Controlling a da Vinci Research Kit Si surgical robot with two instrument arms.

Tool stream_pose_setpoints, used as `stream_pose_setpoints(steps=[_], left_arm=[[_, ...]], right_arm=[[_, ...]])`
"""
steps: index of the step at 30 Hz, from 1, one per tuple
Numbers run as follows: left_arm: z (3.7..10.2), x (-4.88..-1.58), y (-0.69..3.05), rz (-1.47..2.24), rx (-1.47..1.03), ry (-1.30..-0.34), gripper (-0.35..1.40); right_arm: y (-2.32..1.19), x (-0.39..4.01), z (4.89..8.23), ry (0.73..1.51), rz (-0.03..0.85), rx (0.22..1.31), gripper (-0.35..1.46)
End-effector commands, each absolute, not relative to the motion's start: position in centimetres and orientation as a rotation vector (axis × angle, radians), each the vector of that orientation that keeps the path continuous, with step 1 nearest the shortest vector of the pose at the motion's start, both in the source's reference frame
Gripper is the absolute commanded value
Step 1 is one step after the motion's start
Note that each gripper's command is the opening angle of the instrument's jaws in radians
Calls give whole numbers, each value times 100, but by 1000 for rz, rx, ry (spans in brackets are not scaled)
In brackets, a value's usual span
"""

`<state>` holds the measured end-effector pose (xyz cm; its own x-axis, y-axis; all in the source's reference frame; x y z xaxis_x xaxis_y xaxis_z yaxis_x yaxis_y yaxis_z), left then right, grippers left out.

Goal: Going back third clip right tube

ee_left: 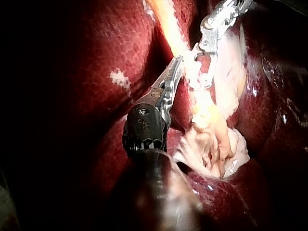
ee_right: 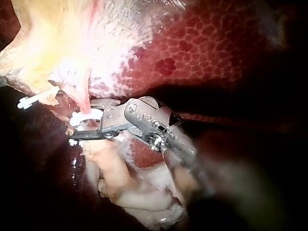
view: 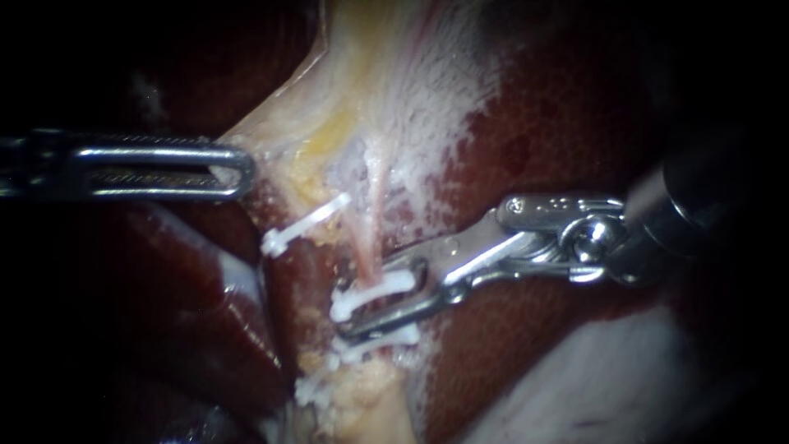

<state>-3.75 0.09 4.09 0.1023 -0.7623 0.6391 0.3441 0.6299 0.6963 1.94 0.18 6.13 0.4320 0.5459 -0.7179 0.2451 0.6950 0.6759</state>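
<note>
A pink tube runs down from the pale fatty tissue to a white clip that crosses it. My right instrument comes in from the right; its jaws stand open on either side of that clip, with a gap showing. A second white clip lies just below the lower jaw. Another white clip sits on the tissue to the left. The right wrist view shows the same clip between the right instrument's jaws. My left instrument is shut on the edge of the pale tissue.
Dark red liver surrounds the field, with a glossy lobe at lower left. Yellowish fatty tissue with white fragments lies below the clips. In the left wrist view my left instrument holds the pale band beside the right instrument's shaft.
</note>
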Motion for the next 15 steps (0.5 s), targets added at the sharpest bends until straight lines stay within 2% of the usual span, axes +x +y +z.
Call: stream_pose_setpoints(steps=[1,6,11,15], left_arm=[[409,-375,9,-853,422,-1212,-35],[409,-374,8,-853,422,-1212,-35],[409,-374,9,-853,422,-1212,-35],[412,-373,10,-854,420,-1212,-35]], right_arm=[[18,193,613,1147,210,804,53],[23,186,612,1164,189,739,58],[27,170,605,1170,181,728,58],[29,146,598,1172,203,685,60]])
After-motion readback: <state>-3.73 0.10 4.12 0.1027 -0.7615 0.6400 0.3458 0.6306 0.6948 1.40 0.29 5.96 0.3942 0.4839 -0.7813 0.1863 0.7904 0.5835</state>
